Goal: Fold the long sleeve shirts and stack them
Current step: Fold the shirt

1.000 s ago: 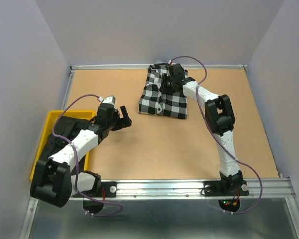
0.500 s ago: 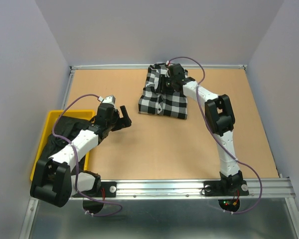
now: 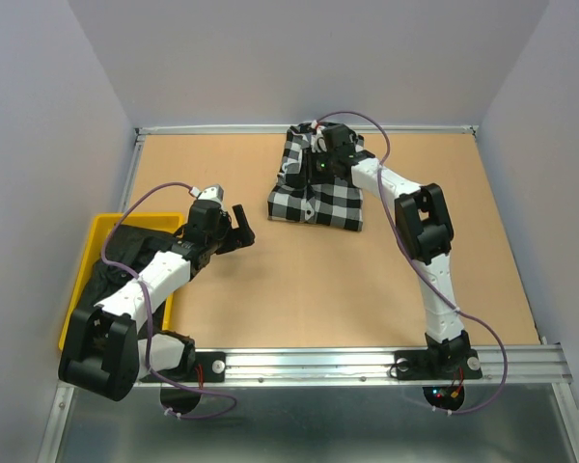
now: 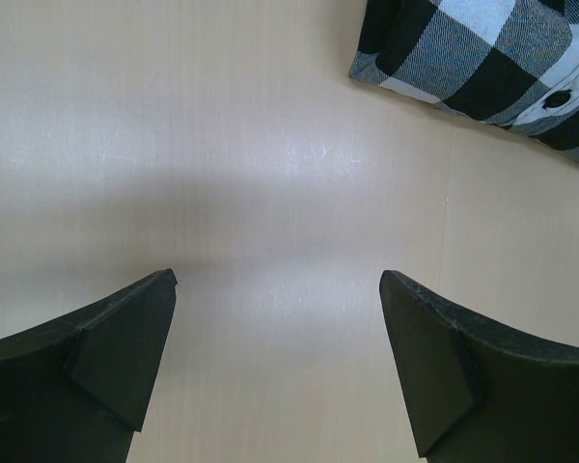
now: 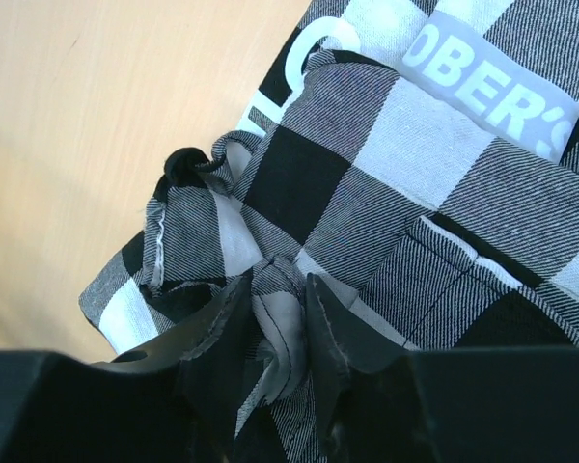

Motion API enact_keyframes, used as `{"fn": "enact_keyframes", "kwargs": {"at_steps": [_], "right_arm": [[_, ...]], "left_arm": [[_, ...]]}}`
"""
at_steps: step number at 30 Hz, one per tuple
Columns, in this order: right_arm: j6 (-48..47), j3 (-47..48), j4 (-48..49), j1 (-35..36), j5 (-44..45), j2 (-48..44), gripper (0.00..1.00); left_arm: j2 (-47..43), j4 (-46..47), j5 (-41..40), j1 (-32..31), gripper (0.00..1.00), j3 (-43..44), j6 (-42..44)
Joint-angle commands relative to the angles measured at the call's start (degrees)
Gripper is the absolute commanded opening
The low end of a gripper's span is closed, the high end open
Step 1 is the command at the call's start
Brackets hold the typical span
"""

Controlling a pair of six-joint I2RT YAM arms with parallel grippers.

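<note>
The black-and-white check shirt (image 3: 318,193) lies folded at the back middle of the table. My right gripper (image 3: 318,164) is on its far part, shut on a pinched fold of its cloth (image 5: 282,309). White lettering on a band (image 5: 482,87) shows beyond the fingers. A corner of the shirt (image 4: 482,58) shows in the left wrist view. The plain black shirt (image 3: 125,256) lies bunched in the yellow bin (image 3: 89,260) at the left. My left gripper (image 3: 239,227) is open and empty over bare table (image 4: 280,280), left of the check shirt.
A metal rail (image 3: 367,362) runs along the near edge with both arm bases. Grey walls close the back and both sides. Bare tabletop (image 3: 299,289) lies between the arms.
My right gripper has shifted slightly left on the check shirt, with cloth in its fingers. The left arm has not moved.
</note>
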Motion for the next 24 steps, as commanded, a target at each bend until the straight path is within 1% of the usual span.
{"fn": "enact_keyframes", "kwargs": {"at_steps": [1,4,5,7,12,15,20,24], "right_arm": [[-2.7,-0.4,2.5,0.4,-1.4,-4.2,0.30],[-3.4,-0.6,2.5,0.3,-0.4,-4.9,0.23],[-3.5,-0.8,2.5,0.4,0.6,-5.5,0.23],[-3.4,-1.3,2.6,0.3,2.3,-6.2,0.23],[-2.1,-3.8,4.4,0.4,10.2,-8.6,0.22],[0.3,-6.1,6.3,0.3,12.7,-9.5,0.22],[4.2,-7.6,9.2,0.3,14.2,-9.5,0.22],[6.8,-9.3,11.3,0.3,17.6,-9.3,0.22]], "left_arm": [[-0.4,0.8,-0.2,0.0,0.98,0.5,0.6],[-0.4,0.7,-0.2,0.0,0.98,0.5,0.5],[-0.6,0.7,-0.2,-0.1,0.98,0.5,0.6],[-0.6,0.7,-0.3,0.0,0.98,0.5,0.5],[-0.5,0.7,-0.3,0.0,0.98,0.4,0.3],[-0.5,0.7,-0.3,0.0,0.98,0.4,0.2],[-0.7,0.6,-0.2,0.0,0.98,0.4,0.2],[-0.9,0.6,-0.3,0.0,0.98,0.3,0.2]]}}
